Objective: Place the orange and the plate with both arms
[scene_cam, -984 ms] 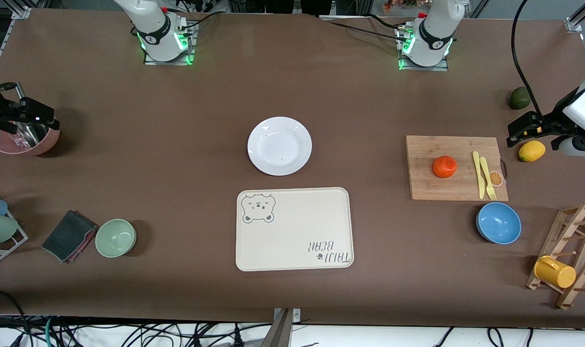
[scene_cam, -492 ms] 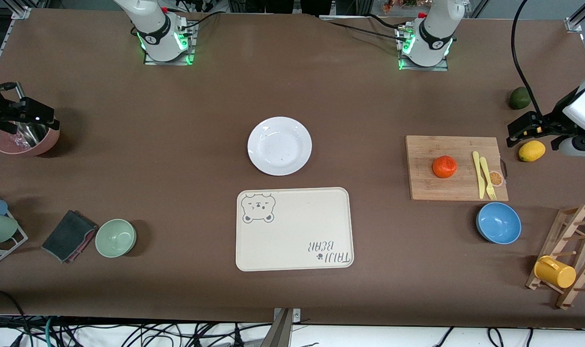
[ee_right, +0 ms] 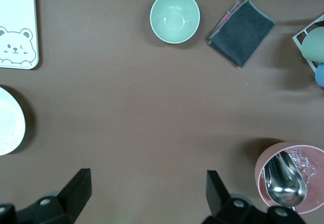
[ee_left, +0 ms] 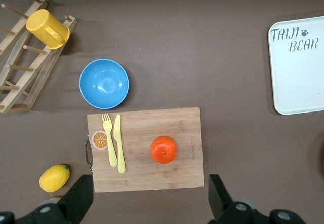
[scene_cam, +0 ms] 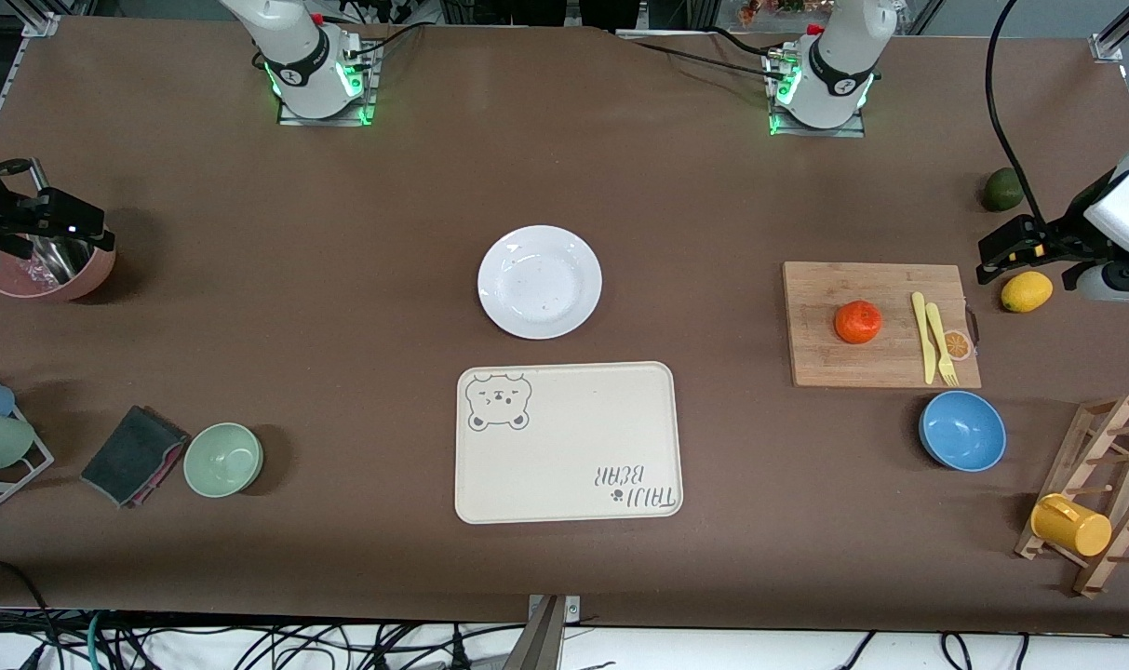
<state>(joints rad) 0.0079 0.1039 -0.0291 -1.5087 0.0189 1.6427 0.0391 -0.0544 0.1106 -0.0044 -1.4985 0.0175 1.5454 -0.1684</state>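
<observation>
While both arms wait high at the table's 2 ends, 1 pink bowl (scene_cam: 54, 270) with a spoon in it sits under the right gripper (scene_cam: 57, 223), whose fingers (ee_right: 76, 188) stand wide apart with nothing between them. Near that end also lie 1 folded grey cloth (scene_cam: 134, 455) and 1 green bowl (scene_cam: 223, 459), both nearer the front camera than the pink bowl. At the table's middle rests 1 plate (scene_cam: 539, 281), white and bare, well apart from either gripper; just nearer the camera lies 1 cream tray (scene_cam: 568, 442) with a bear print. Toward the left arm's end, 1 wooden board (scene_cam: 880, 324) carries 1 orange (scene_cam: 858, 321), 1 yellow knife (scene_cam: 923, 337) and 1 yellow fork (scene_cam: 941, 342). Nearer the camera than the board sits 1 blue bowl (scene_cam: 962, 430), and 1 yellow cup (scene_cam: 1071, 525) hangs on a wooden rack (scene_cam: 1108, 493). Also at that end are 1 lemon (scene_cam: 1026, 291) and 1 avocado (scene_cam: 1001, 189). Over the board's edge and the lemon is the left gripper (scene_cam: 1015, 247), spread open and empty, apart from the orange.
</observation>
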